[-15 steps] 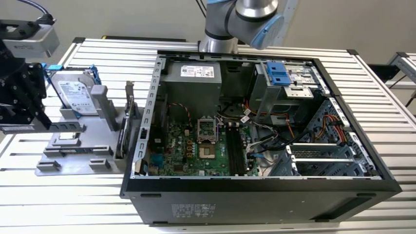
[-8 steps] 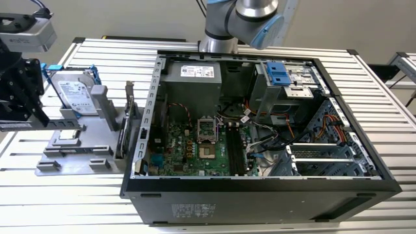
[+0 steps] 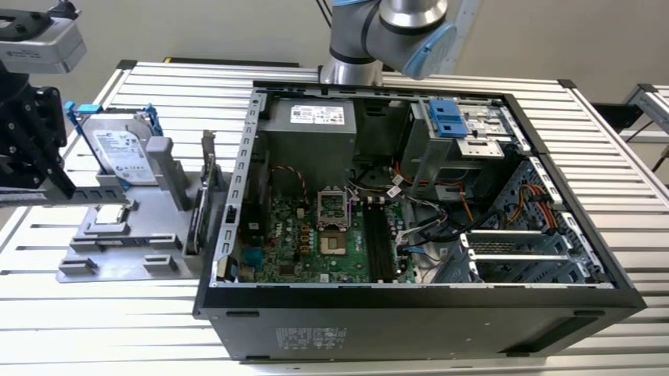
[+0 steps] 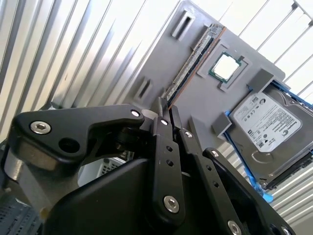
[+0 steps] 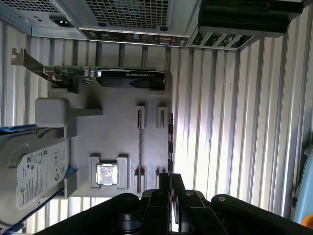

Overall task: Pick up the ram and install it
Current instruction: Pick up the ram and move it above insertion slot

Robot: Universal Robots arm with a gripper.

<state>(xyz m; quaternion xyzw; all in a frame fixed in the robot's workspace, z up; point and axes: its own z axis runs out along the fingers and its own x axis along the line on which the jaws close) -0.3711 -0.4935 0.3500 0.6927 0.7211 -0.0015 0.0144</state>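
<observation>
Ram (image 4: 192, 62): we see it held in the gripper, in the air above the grey fixture (image 4: 195, 115). In the first wrist view it (image 5: 170, 142) runs straight away from the fingertips.
Gripper (image 4: 166, 108): in both wrist views we see it around the middle of the ram, in line with the stick.
Jaws: drawn almost together with only a sliver between them, closed on the ram's middle. The stick is out of its slot, already lifted.
Fixture (image 3: 136, 235): at the exterior view's left, lower-middle of the frame, just beside the case.
Processor chip (image 4: 225, 67): square, flat in a recess near the ram, between it and the hard drive.
Hard drive (image 4: 264, 127): silver label, blue rails. In the exterior view it (image 3: 121, 153) sits upper left, tilted in its cradle.
Expansion card (image 5: 122, 77): on edge with a metal bracket, on the fixture side nearest the case.
Case (image 3: 418, 313): open tower on its side, filling the centre and the exterior view's right.
Motherboard (image 3: 313, 243): lower centre of the case, with long black slots (image 3: 378, 247) on it.
Arm (image 3: 387, 31): top centre of the exterior view, behind the case.
Table (image 3: 105, 337): slatted metal, under everything we see.
</observation>
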